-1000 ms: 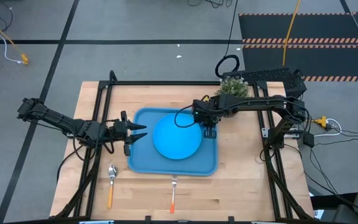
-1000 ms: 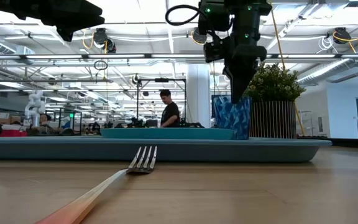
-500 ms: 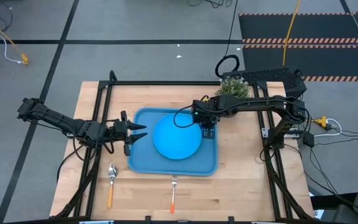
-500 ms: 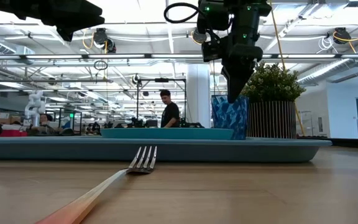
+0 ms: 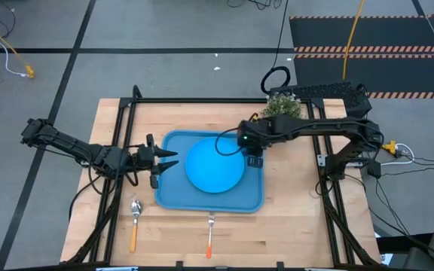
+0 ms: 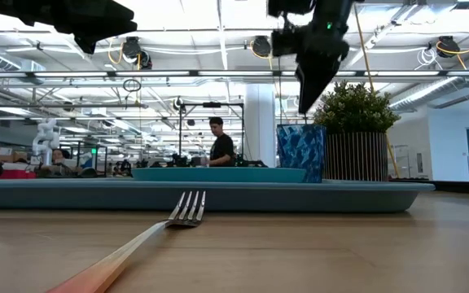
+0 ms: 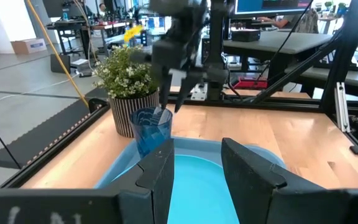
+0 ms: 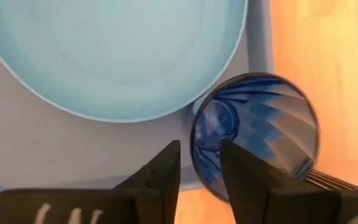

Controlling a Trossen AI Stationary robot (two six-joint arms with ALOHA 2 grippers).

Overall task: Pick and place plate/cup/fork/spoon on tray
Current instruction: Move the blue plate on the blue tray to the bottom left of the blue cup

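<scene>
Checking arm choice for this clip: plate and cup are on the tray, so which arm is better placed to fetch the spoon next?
Probably the left. The left gripper hovers open at the tray's left edge, on the spoon's side. The right gripper is above the cup, at the tray's far right.

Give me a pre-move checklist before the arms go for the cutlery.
1. Cup upright on the tray, beside the plate: ok.
2. Right pincer clear of the cup, above its rim with nothing between the fingers: ok.
3. Plate flat inside the tray: ok.
4. Fork on the table in front of the tray, unobstructed: ok.
5. Spoon on the table off the tray's front left corner, unobstructed: ok.
6. Left pincer open and empty at the tray's left edge: ok.
</scene>
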